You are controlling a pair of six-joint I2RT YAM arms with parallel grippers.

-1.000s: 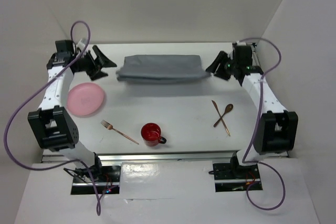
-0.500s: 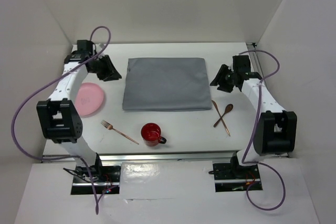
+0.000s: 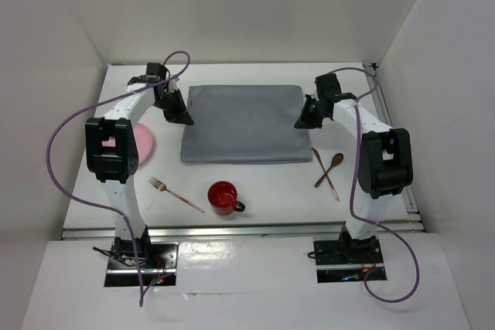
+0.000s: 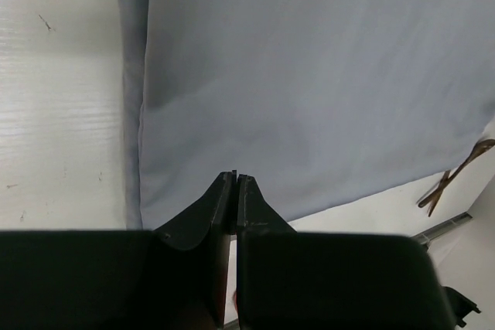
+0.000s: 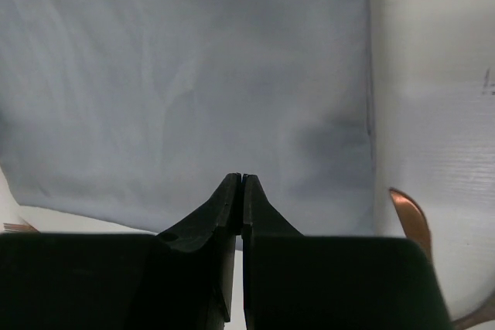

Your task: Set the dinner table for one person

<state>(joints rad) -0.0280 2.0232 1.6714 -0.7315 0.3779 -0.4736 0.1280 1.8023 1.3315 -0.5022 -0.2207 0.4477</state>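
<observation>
At the left edge of the grey rectangular cloth point(image 3: 244, 123), the left gripper point(image 3: 187, 119) is closed. In its wrist view the two black fingers point(image 4: 220, 205) meet tip to tip, with nothing visible between them, low over the fabric; I cannot tell whether they touch it. Opposite, at the cloth's right edge, the right gripper point(image 3: 301, 122) is closed the same way, its jaws together over the fabric with no fold pinched between them.

The cloth lies flat and spread on the large matte white tabletop point(image 3: 271, 179), in the middle towards the far side. A round pink plate point(image 3: 144, 146) lies to the left, partly hidden behind the left arm. Nearer the bases are a thin copper-coloured fork point(image 3: 176, 193) and a red mug with a handle point(image 3: 223, 197). A copper-coloured knife and spoon point(image 3: 328, 169) lie crossed just off the cloth's near right corner.

The risks, as I judge them:
- Closed fingertips that sweep sideways while low could drag the fabric, rucking it or pulling it askew.
- The right arm works near the crossed cutlery and could knock it if it swings nearer.
- The plate sits beside the left arm, so it could be nudged.

No brand, label or writing can be read anywhere.
</observation>
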